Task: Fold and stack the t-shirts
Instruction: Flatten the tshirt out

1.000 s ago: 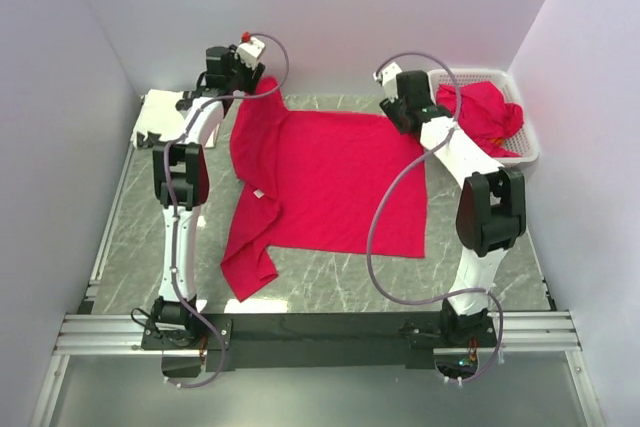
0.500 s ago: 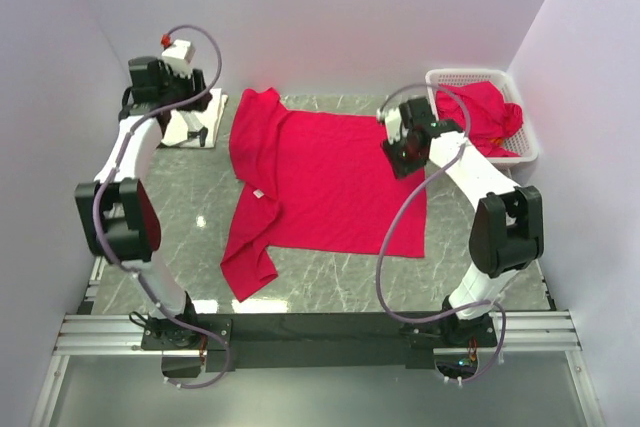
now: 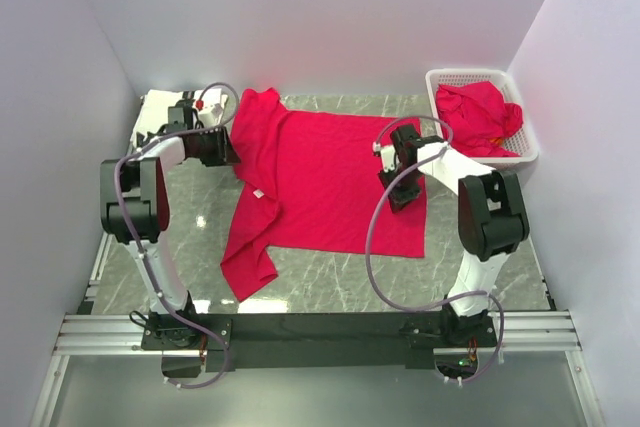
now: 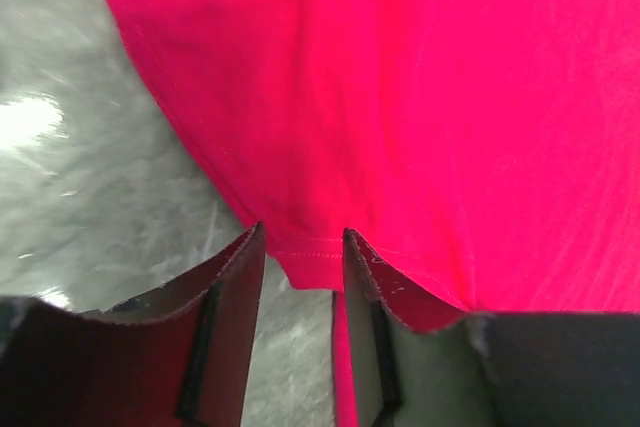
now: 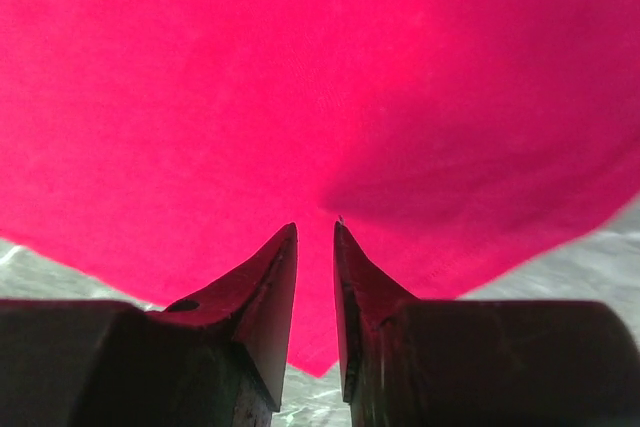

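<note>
A red t-shirt (image 3: 330,177) lies spread flat on the marble table, with its left side bunched and folded over. My left gripper (image 3: 220,147) is low at the shirt's upper left sleeve. In the left wrist view it is open (image 4: 303,234), and the sleeve hem (image 4: 300,247) lies between the fingertips. My right gripper (image 3: 399,190) is low over the shirt's right edge. In the right wrist view its jaws (image 5: 315,225) stand a narrow gap apart over the cloth (image 5: 300,77) and hold nothing. More red t-shirts (image 3: 480,115) lie in the basket.
A white lattice basket (image 3: 480,74) stands at the far right corner. A white cloth (image 3: 150,109) lies at the far left, partly hidden by the left arm. Walls close in the table on three sides. Bare marble (image 3: 480,257) shows near the front.
My left gripper swung out to the far left, then came in and down to the shirt's left sleeve. My right gripper moved nearer along the shirt's right edge. The shirt has not moved.
</note>
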Available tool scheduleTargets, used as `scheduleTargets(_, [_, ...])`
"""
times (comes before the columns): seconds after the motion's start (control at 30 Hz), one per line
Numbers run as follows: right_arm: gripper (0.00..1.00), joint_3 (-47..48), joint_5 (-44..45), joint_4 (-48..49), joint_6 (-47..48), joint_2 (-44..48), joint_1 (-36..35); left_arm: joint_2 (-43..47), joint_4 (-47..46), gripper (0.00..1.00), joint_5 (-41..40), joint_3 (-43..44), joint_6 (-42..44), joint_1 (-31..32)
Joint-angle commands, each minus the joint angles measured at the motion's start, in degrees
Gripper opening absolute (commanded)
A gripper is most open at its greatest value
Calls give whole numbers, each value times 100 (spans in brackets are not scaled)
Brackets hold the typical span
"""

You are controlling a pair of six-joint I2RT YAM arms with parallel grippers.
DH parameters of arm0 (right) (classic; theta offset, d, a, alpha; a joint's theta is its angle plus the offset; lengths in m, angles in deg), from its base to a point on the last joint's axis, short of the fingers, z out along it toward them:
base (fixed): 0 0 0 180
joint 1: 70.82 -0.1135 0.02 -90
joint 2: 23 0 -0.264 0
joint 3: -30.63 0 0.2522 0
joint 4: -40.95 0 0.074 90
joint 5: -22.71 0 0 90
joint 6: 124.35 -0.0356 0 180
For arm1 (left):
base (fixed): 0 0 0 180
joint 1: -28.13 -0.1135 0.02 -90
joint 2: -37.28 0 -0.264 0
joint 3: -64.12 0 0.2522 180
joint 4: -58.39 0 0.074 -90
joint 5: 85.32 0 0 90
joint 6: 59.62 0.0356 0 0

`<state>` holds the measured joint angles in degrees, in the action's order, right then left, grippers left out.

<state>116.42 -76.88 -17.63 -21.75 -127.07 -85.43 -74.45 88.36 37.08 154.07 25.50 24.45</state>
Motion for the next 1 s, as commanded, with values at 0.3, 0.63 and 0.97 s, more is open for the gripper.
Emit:
scheduleTargets(0.3, [18, 65, 676, -132, 23, -746, 28, -948, 637, 30, -532, 652, -83, -106])
scheduleTargets(0.63, [13, 329, 1336, -247, 357, -816, 336, -781, 1359, 22, -1772, 1135, 1041, -748])
scheduleTargets(0.97, [12, 602, 1020, -431, 427, -790, 354, -148, 955, 29, 837, 759, 788, -328])
